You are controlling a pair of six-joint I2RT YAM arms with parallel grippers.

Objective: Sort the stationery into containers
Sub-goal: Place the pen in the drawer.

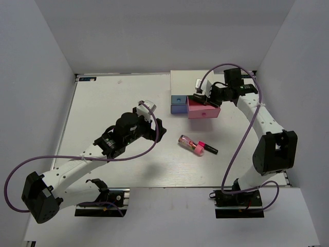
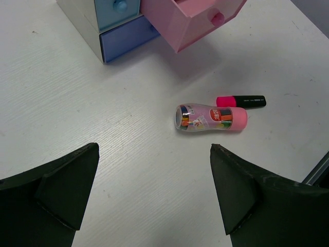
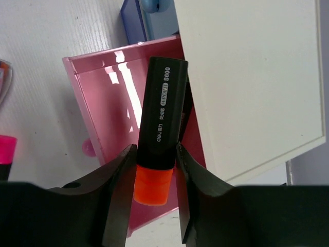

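Note:
My right gripper (image 3: 155, 148) is shut on a black marker (image 3: 163, 108) with an orange cap (image 3: 152, 185), and holds it over the open pink drawer (image 3: 103, 108) of the white cabinet (image 3: 247, 77). In the top view that gripper (image 1: 198, 98) hangs at the drawer's back edge. A pink-and-clear tube (image 2: 211, 118) and a pink-capped black marker (image 2: 241, 100) lie side by side on the table in front of the cabinet. My left gripper (image 2: 153, 149) stands open and empty, short of the tube. In the top view it (image 1: 158, 128) is left of the tube (image 1: 188, 142).
The light blue drawer (image 2: 115, 7) and the violet-blue drawer (image 2: 128, 38) sit to the left of the pink one (image 1: 204, 109); the violet-blue one juts out slightly. White walls enclose the table (image 1: 118, 103) on three sides. Purple cables loop beside both arms.

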